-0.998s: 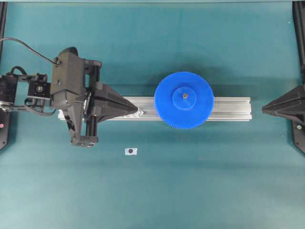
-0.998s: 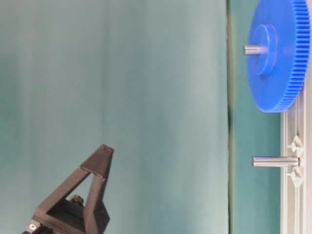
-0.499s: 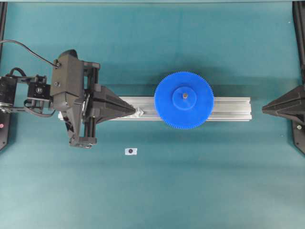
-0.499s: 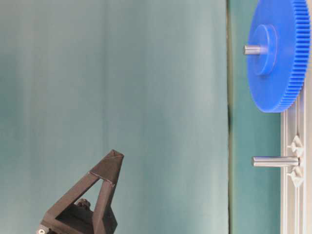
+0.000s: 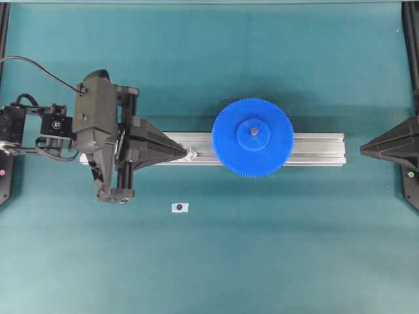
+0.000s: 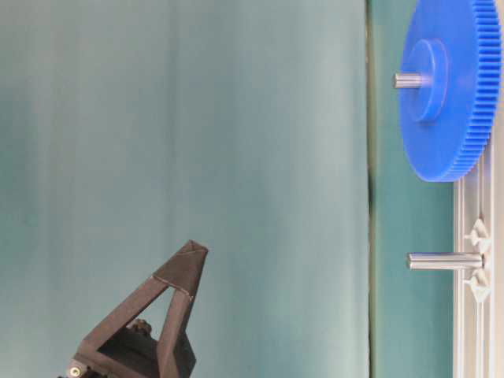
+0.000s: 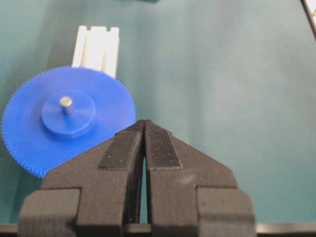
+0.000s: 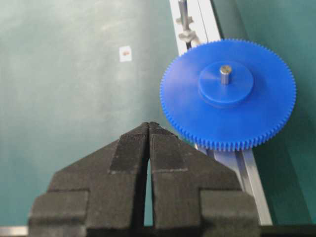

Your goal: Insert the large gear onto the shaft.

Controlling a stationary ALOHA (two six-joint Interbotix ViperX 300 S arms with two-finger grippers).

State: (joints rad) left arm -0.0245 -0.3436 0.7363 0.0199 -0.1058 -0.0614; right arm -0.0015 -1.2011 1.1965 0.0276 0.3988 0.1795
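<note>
Seating looks complete: big blue toothed plastic gear (image 5: 253, 137) sits over thin grey metal shaft (image 7: 65, 104). Both grippers, left (image 7: 144, 129) and right (image 8: 149, 129), are closed and empty; retreat clear, avoiding contact.

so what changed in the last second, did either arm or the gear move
Only the left gripper shifted a little: in the table-level view its shut tip dipped and slid right, toward the rail side. In the overhead view it barely moves. It took hold of nothing. The large gear sits on the shaft as before, the second pin stands bare, and the right gripper kept still, shut.
</note>
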